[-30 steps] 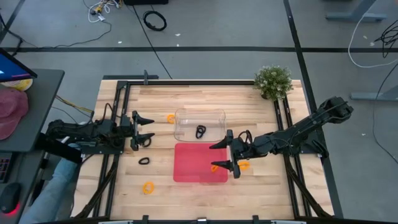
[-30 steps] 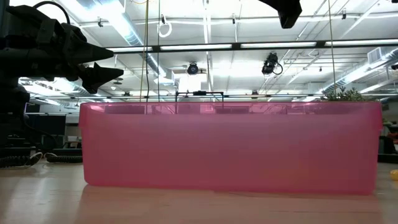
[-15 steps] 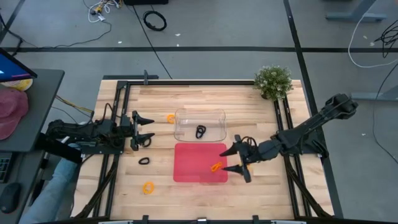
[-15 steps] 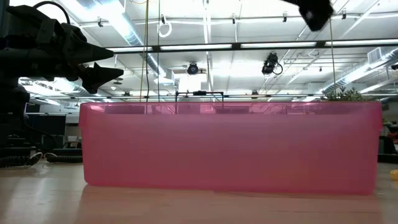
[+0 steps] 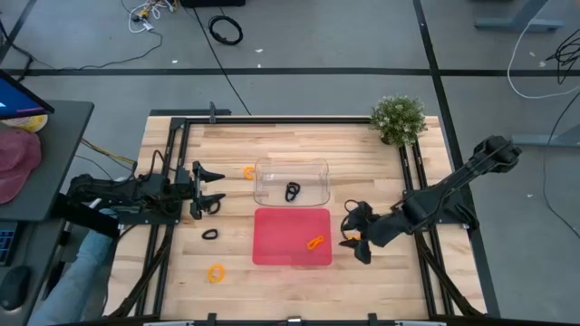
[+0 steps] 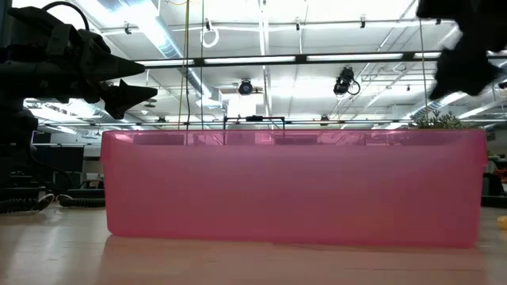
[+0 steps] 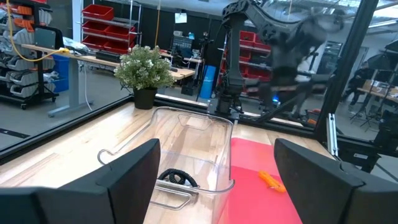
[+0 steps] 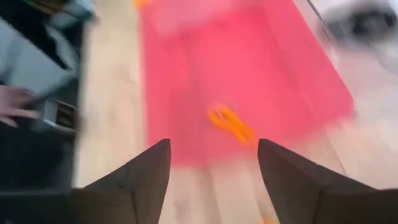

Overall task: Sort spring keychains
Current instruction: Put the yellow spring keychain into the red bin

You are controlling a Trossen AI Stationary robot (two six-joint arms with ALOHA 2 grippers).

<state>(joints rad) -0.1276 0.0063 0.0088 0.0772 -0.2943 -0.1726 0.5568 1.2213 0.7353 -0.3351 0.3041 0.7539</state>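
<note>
An orange spring keychain (image 5: 314, 242) lies in the red tray (image 5: 272, 235); it also shows in the right wrist view (image 8: 231, 124) and the left wrist view (image 7: 270, 179). A black keychain (image 5: 292, 192) lies in the clear tray (image 5: 319, 172). On the table lie two black keychains (image 5: 209, 234) and two orange ones (image 5: 215, 272) (image 5: 248, 171). My right gripper (image 5: 353, 233) is open and empty, just right of the red tray. My left gripper (image 5: 217, 186) is open and empty, left of the clear tray.
A potted plant (image 5: 398, 119) stands at the far right corner. Black frame rails (image 5: 172, 154) run along the table's sides. A bit of orange (image 5: 350, 239) shows on the table under my right gripper. In the low view the red tray's wall (image 6: 293, 186) fills the middle.
My right gripper has drawn back from over the red tray's right end toward the table's right edge, staying open. The orange keychain in the red tray has stayed where it was. My left arm has kept still.
</note>
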